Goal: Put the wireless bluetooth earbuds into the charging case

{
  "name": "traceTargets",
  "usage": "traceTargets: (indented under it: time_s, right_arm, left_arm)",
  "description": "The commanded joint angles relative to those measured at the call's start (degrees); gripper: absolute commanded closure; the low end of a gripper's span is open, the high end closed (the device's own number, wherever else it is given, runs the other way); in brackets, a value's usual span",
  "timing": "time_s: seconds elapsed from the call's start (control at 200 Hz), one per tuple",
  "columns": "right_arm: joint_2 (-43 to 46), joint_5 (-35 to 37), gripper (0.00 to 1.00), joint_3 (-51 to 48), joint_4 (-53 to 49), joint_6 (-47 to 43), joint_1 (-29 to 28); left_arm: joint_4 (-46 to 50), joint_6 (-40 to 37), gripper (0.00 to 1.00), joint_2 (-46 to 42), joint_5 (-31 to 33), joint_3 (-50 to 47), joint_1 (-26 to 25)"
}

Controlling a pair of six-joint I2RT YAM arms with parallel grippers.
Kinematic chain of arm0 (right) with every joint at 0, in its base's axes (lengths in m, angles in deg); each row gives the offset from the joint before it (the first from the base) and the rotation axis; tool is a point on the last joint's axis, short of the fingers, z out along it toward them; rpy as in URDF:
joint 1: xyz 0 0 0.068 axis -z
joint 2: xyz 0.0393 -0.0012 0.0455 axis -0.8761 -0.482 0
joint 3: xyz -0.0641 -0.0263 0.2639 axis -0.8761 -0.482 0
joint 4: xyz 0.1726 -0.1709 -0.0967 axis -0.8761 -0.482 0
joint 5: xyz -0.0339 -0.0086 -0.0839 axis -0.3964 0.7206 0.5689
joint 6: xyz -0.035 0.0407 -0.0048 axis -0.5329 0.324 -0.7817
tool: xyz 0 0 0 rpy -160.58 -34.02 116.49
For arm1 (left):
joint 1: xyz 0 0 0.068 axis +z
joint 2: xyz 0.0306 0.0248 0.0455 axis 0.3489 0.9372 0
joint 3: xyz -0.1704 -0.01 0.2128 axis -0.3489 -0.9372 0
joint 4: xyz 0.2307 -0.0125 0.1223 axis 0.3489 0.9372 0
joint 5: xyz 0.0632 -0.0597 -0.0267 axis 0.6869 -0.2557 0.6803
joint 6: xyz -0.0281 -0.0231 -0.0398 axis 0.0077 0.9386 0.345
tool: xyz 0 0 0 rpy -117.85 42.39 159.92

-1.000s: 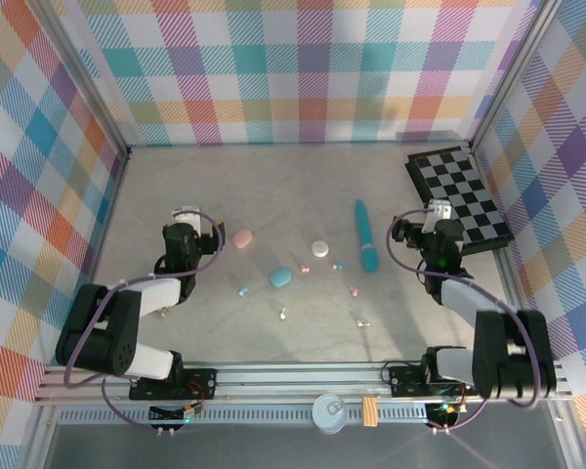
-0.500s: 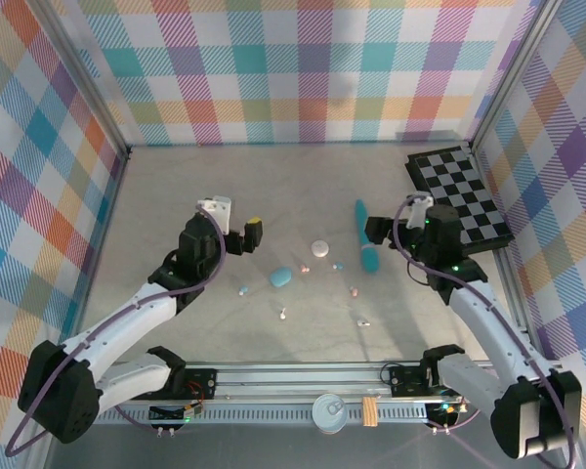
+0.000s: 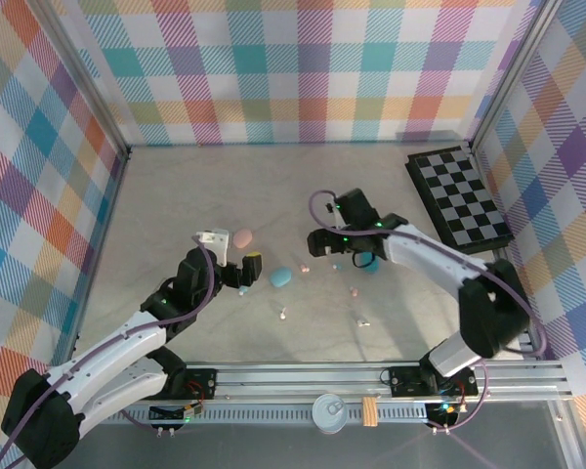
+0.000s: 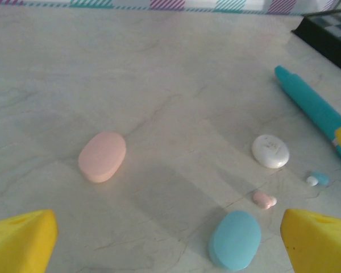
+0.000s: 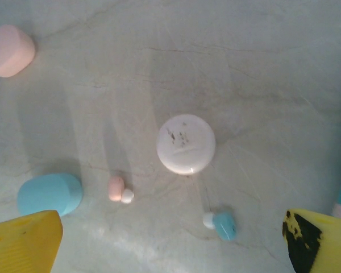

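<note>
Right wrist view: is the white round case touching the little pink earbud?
No, the white case lies apart from the pink earbud, with a clear gap between them.

L hand & R hand open; arms extended.

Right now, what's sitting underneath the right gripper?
Below the open right gripper lies the white case, closed, with a pink earbud and a blue earbud loose on the table near it, not touching it. Anything inside the closed case is hidden.
</note>
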Motion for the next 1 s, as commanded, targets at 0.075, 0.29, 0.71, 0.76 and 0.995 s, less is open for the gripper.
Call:
traceTargets:
  time_s: [0.075,0.29,0.71,0.76,0.995]
  right_arm:
    - [-8.67,0.38,0.01,8.42,-3.33,-1.17,-8.07]
    - [-15.53,-0.68,0.01,14.33,-5.03,0.14,-14.61]
    - [-23.31,4.22,0.02,23.33,-17.03,5.79,-17.80]
    - [-24.03,4.76,0.04,23.92,-17.63,8.11,-17.83]
    - [-26.60,2.09,0.08,26.43,-18.03,14.11,-17.88]
  left_arm:
    - [7.43,3.92,0.00,-0.45,4.92,0.43,0.12]
    - [12.13,10.99,0.00,-3.43,3.79,-1.40,6.38]
    - [15.99,9.21,0.00,-11.09,5.21,-2.97,9.76]
    - [15.42,9.08,0.00,-12.62,4.81,-3.76,9.76]
    - [16.25,9.64,0.00,-17.15,4.63,-5.48,9.79]
